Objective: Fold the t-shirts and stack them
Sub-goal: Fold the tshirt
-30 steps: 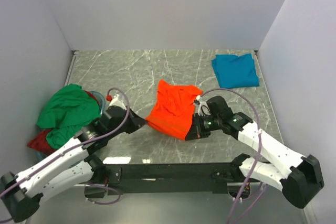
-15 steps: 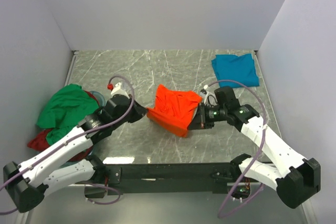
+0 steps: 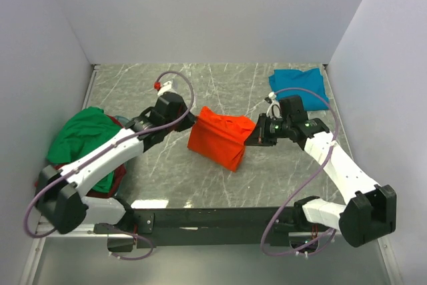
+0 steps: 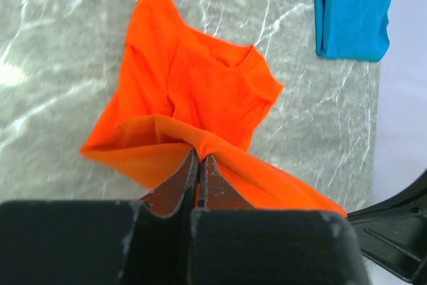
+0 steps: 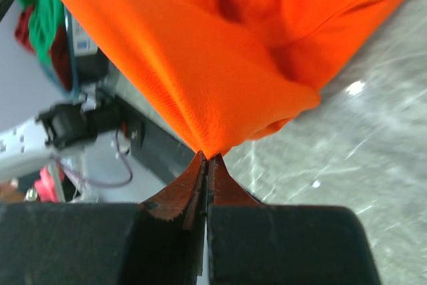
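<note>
The bright orange t-shirt (image 3: 220, 137) lies doubled over at the table's middle, its folded half held up between the two arms. My left gripper (image 3: 193, 119) is shut on the shirt's left edge (image 4: 200, 139), and the collar and a sleeve lie flat beyond it. On the opposite side my right gripper (image 3: 252, 138) is shut on the shirt's right edge (image 5: 210, 150). The teal blue t-shirt (image 3: 299, 88) sits folded at the back right (image 4: 352, 8). A crumpled green t-shirt (image 3: 79, 139) lies on the dark red t-shirt (image 3: 115, 179) at the left.
White walls close in the grey marble table (image 3: 167, 178) on the left, back and right. A black rail (image 3: 213, 218) with the arm bases runs along the near edge.
Both grippers have carried the near edge of the orange shirt away from the bases toward the back, folding it over itself. The left arm swung furthest, up and to the right.
</note>
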